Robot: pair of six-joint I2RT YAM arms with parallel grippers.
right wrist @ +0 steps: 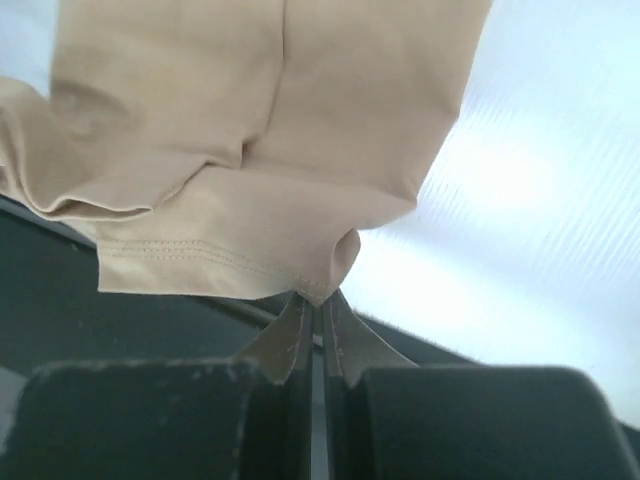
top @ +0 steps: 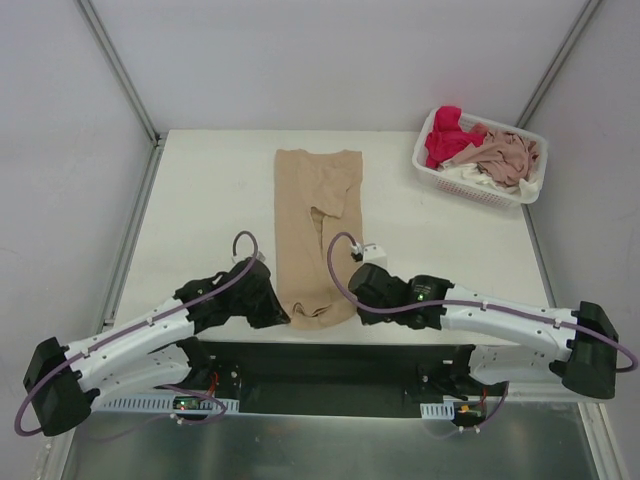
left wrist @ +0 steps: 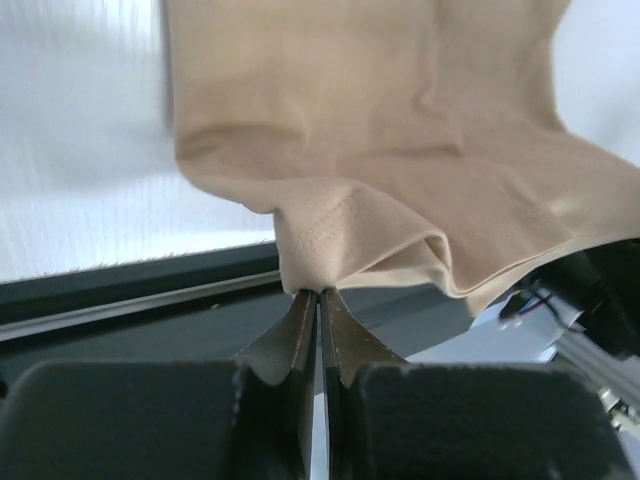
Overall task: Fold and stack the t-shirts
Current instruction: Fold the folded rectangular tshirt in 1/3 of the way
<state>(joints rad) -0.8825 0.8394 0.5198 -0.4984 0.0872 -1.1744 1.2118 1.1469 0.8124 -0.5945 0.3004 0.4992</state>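
Observation:
A tan-beige t-shirt (top: 316, 225) lies folded into a long narrow strip down the middle of the table, its near end at the front edge. My left gripper (top: 283, 318) is shut on the near left corner of the shirt (left wrist: 400, 160), pinching the hem at its fingertips (left wrist: 318, 292). My right gripper (top: 347, 300) is shut on the near right corner of the shirt (right wrist: 260, 130), pinching the stitched hem (right wrist: 320, 297). Both corners are lifted slightly off the table. Red-pink (top: 447, 137), dusty pink (top: 507, 157) and white (top: 470, 175) shirts lie bunched in the basket.
A white plastic lattice basket (top: 432, 175) stands at the back right corner of the table (top: 210, 210). The dark front frame of the table (top: 330, 360) runs just below both grippers. Metal rails (top: 130, 225) border the table's sides.

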